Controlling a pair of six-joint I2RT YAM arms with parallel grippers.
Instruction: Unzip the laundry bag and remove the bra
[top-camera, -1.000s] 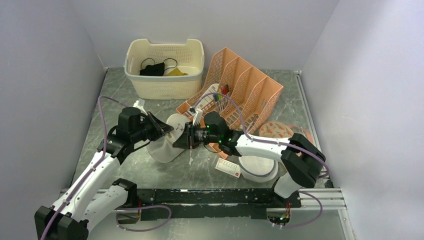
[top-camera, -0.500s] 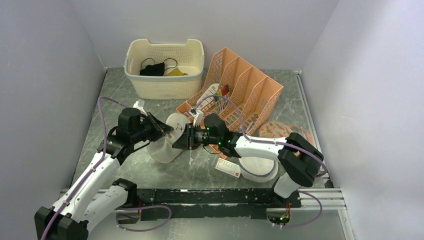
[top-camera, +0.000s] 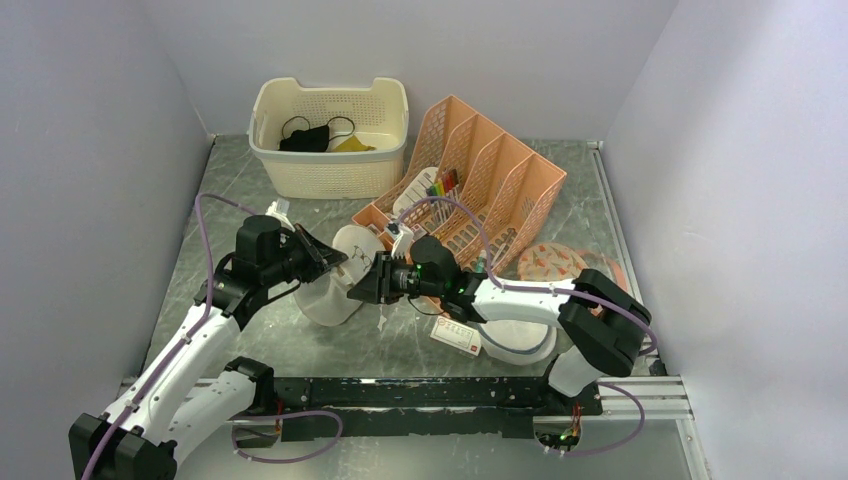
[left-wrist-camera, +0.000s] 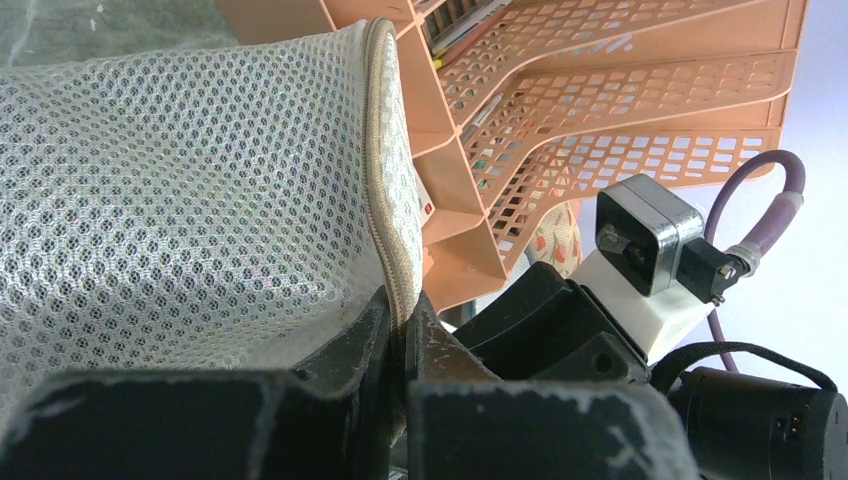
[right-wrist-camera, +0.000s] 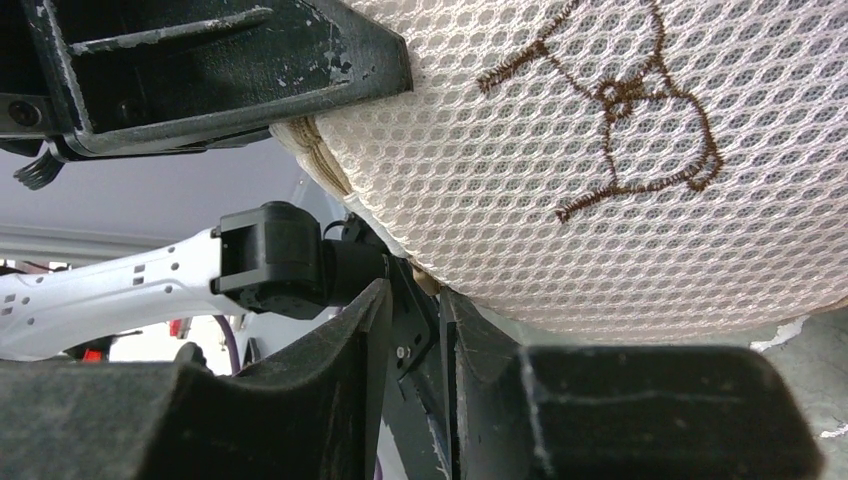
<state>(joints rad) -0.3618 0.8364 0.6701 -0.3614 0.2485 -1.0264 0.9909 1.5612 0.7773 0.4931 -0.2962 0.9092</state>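
- Top external: the laundry bag stands held up off the table, between the two arms.
- The left gripper meets the bag's upper edge from 9 o'clock. The right gripper is at the bag's 3 o'clock side.
- A cream basket sits at 12 o'clock from the bag, with a dark cloth with thin loops inside it. We cannot tell what garment that cloth is.
- An orange file rack lies at 2 o'clock from the bag.
- Left wrist: white mesh fills the 9 to 12 o'clock part of the view. The tan zipper rim runs down from 12 o'clock into the left fingers, which are pressed together on it with no gap showing.
- The right arm's camera housing is at 3 o'clock and the rack at 1 o'clock.
- Right wrist: the bag's flat face, with brown embroidery, fills 12 to 3 o'clock.
- The right fingers are drawn almost together. The tan rim enters the thin slit between them at the tips, so we read this as a pinch not yet closed on the rim.
- The left gripper clamps the same rim at 11 o'clock.
- The mesh hides the bag's contents in all views.
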